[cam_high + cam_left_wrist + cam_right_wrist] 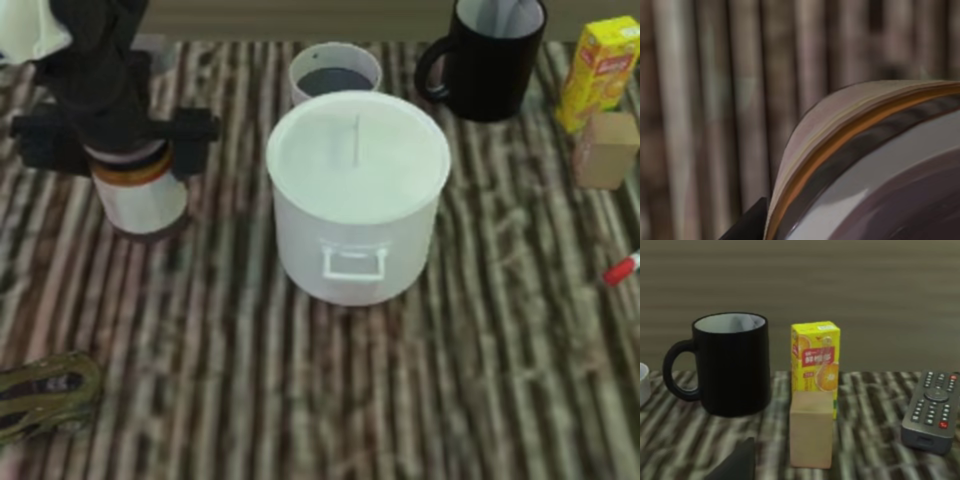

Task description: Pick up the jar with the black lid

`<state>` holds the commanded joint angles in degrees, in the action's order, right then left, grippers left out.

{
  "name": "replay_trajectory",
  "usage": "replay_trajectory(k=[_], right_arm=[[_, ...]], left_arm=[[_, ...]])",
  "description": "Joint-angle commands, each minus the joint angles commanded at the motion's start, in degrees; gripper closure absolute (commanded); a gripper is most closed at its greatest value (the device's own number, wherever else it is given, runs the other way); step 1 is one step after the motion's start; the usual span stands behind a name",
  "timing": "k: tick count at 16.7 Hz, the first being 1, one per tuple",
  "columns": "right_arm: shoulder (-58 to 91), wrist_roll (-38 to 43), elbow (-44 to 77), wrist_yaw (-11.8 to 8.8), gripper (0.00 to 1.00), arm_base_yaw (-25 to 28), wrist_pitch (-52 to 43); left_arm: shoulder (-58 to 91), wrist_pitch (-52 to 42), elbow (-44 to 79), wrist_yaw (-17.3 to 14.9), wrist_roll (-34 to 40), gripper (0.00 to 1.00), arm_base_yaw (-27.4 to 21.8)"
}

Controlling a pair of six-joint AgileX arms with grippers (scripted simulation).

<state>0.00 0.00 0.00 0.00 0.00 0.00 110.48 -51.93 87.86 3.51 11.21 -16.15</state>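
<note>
The jar with the black lid (140,195) stands at the left of the striped cloth, showing its white body and orange band. My left gripper (115,135) sits right over its top, hiding the lid from above. In the left wrist view the jar (875,150) fills only the lower right corner, its dark lid close up, and one black finger (747,225) presses against its side. I cannot tell whether the jar is off the cloth. My right gripper (800,476) is out of the top view. It is parked at the right, facing the black mug, with one finger (737,462) showing and nothing held.
A big white lidded pot (355,190) stands in the middle. Behind it are a small white cup (335,72) and a black mug (490,55). At the right are a yellow juice box (600,70), a wooden block (605,150), a red marker (622,268) and a remote (932,410). A shoe (45,395) lies at the front left.
</note>
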Motion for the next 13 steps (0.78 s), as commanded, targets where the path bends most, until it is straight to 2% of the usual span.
replay_trajectory(k=[4,9,13], right_arm=[[0.0,0.0,0.0,0.0,0.0,0.0,0.0],[0.0,0.0,0.0,0.0,0.0,0.0,0.0],[0.0,0.0,0.0,0.0,0.0,0.0,0.0]], left_arm=[[-1.8,2.8,-4.2,2.5,6.4,1.0,-3.0],[-1.5,2.9,-4.3,2.4,6.4,1.0,-2.8],[0.8,7.8,-6.6,2.3,6.2,1.0,-2.5]])
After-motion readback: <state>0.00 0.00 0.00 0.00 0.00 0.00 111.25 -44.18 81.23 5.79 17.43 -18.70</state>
